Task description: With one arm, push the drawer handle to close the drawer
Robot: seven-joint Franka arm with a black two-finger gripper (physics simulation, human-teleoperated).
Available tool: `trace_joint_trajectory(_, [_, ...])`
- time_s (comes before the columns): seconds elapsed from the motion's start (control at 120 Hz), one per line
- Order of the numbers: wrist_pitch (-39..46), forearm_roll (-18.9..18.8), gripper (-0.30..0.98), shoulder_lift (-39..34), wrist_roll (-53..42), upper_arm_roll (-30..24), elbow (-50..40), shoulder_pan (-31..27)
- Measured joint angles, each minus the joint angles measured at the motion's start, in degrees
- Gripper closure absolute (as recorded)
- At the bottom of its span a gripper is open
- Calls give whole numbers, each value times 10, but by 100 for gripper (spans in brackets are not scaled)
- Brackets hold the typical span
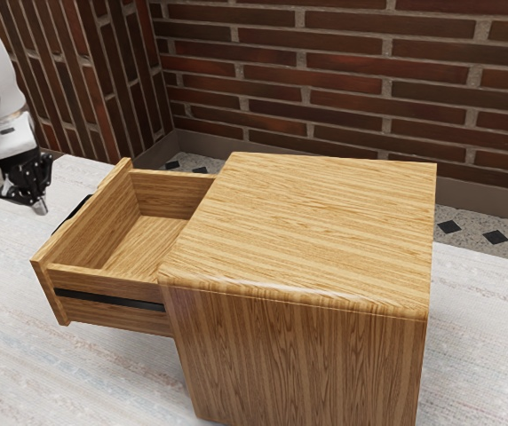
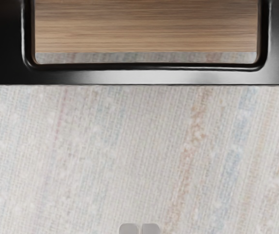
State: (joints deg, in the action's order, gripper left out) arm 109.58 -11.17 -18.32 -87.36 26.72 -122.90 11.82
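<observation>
1. At the exterior view's left, our gripper (image 1: 39, 208) hangs just outside the black handle (image 1: 75, 215), apart from it and pointing down. The handle is on the outer side of the drawer front (image 1: 96, 222), with the drawer (image 1: 112, 284) standing well out of its cabinet (image 1: 307, 222).

2. We have the jaws narrow, their tips together with nothing between them — a compact pusher, and we see no need to grasp.

3. We judge the step in hand to be the approach. We should settle the tips level with the handle's bar and near its middle; we cannot tell how well their height matches yet.

4. From there, we ease in until contact, then push straight toward the cabinet, along the drawer's own slide. A push near one end could skew the drawer and make it bind.

5. We should press steadily, not jab — too high and the tips might ride over the bar, too low and they might slip under it or scrape the table (image 1: 23, 355).

6. We follow through until the front meets the cabinet, then ease off.
</observation>
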Motion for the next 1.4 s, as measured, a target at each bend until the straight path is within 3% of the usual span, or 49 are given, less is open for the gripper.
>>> trace_joint_trajectory(0.808, [34, 53, 79, 8, -29, -6, -18, 28])
trace_joint_trajectory(1.4, [35, 85, 79, 7, -30, -54, -25, 26])
